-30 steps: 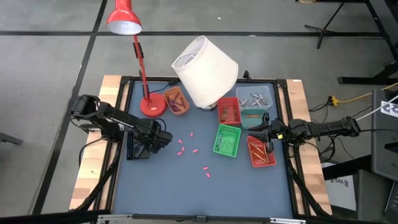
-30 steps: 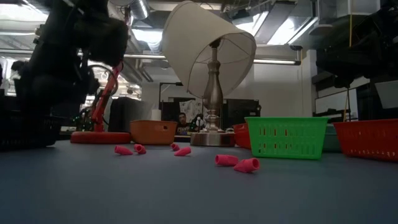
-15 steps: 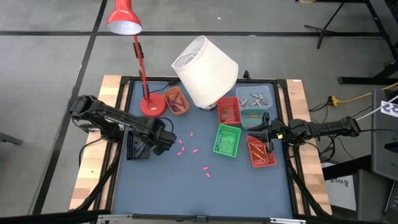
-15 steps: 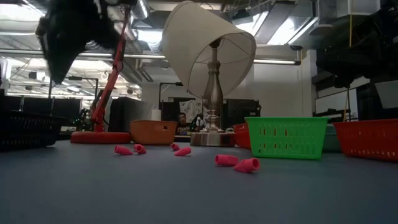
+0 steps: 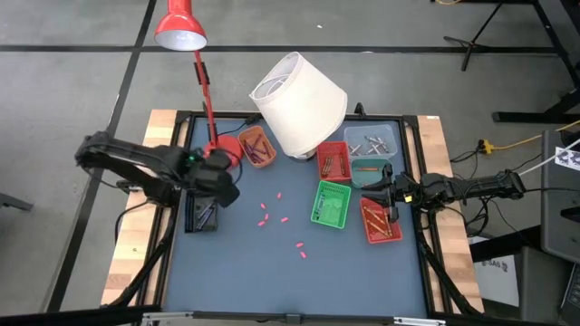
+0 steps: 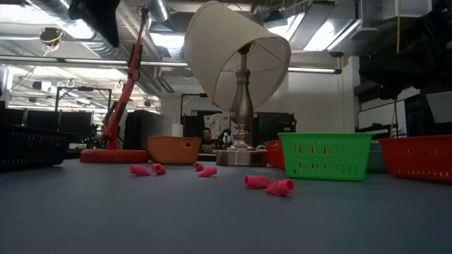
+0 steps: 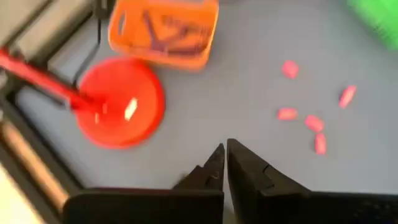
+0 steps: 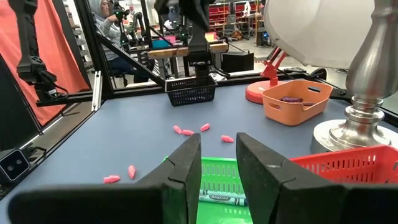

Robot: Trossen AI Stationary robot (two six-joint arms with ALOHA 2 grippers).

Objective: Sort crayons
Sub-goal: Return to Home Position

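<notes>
Left end effector (image 5: 222, 187) pinched together, holding nothing, high over a corner of the black bin (image 5: 201, 215); pink crayon stubs (image 5: 265, 218) loose on the desk (image 5: 272, 281) just beyond that bin, axes mixed; right end effector (image 5: 390, 197) parted, well past them; left judged nearer.

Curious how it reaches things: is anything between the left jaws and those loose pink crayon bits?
Nothing visible: bare mat lies between the raised left gripper and the pink crayon pieces. The right gripper hangs by the green bin.
</notes>
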